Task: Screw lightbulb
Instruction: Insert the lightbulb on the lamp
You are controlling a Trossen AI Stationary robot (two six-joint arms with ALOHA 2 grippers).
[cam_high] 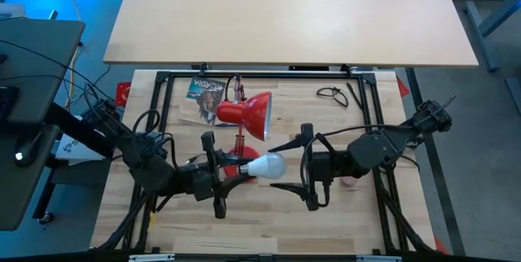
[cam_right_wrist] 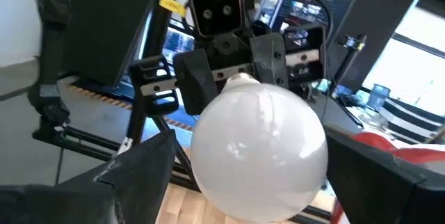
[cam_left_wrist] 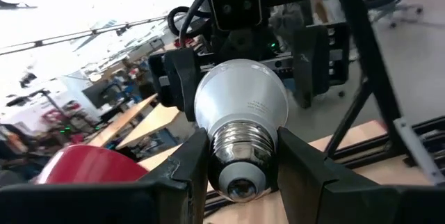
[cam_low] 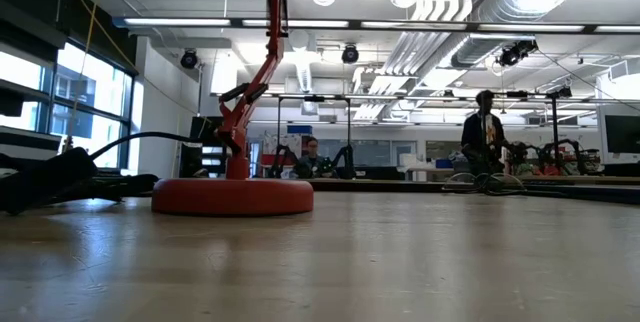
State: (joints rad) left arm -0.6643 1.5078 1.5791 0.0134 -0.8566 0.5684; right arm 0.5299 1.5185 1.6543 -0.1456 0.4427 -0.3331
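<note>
The white lightbulb [cam_high: 266, 165] hangs level in the air above the table's middle, its grey screw base [cam_left_wrist: 240, 147] between the fingers of my left gripper [cam_high: 242, 171]. Its round end [cam_right_wrist: 257, 151] points at my right gripper [cam_high: 272, 168]. That gripper is open, one finger on either side of the globe, with a small gap on each side in the high view. The red lamp leans over behind them, with its shade [cam_high: 248, 113] above the table and its round base [cam_low: 232, 197] on the wood. My left gripper pinches the bulb's threaded screw base [cam_left_wrist: 224, 146] between its two fingers [cam_left_wrist: 188, 172]. The fingers come level from the table's left side. The bulb is lifted clear and lies level, its globe pointing toward the table's right.
A magazine [cam_high: 205, 93] lies behind the lamp shade and a pair of glasses [cam_high: 333, 93] lies at the far right. A small pink ball [cam_high: 350, 182] peeks out beside my right arm. A black frame [cam_high: 269, 73] borders the work area. People are in the room beyond.
</note>
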